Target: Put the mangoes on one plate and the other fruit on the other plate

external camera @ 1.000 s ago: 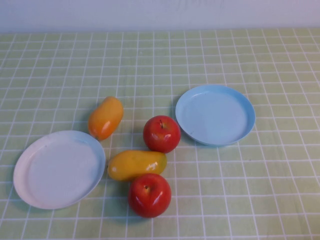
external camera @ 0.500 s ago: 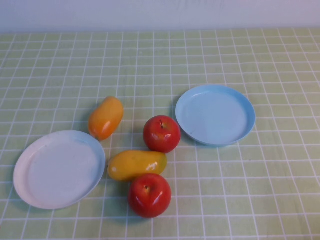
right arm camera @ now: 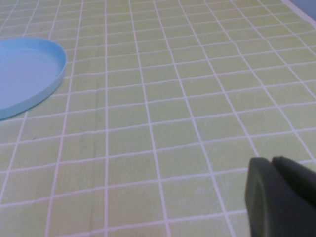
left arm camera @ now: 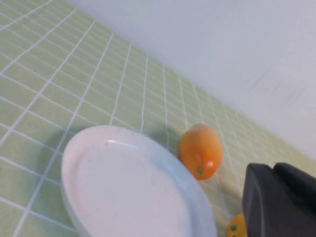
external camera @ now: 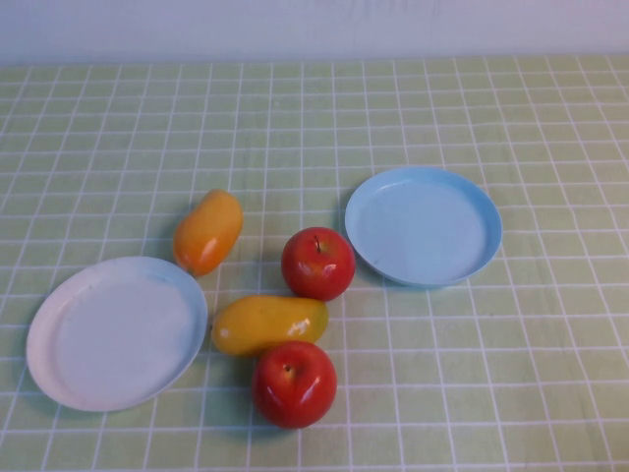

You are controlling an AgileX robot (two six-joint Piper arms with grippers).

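High view says you've got nothing sorted yet: mangoes (external camera: 268, 324) and apples (external camera: 317, 263) sit between white plate (external camera: 59, 374) and blue plate (external camera: 482, 211); left gripper (left arm camera: 279, 200) moving and right gripper (right arm camera: 281, 197) parked, both closed, empty.

Green checked tablecloth (external camera: 550, 374) w/ thin white grid lines covers the whole work surface; squares look even, cloth lies flat, faint crease running across it in the right wrist view. Beyond the cloth's far edge, touching it all along, a plain pale wall (external camera: 314, 25), whitish-blue, no marks. Left wrist view shows same wall (left arm camera: 222, 54) rising straight off the cloth's (left arm camera: 44, 84) far edge. Right wrist view: mostly cloth (right arm camera: 173, 123), grid lines running away toward the wall side.
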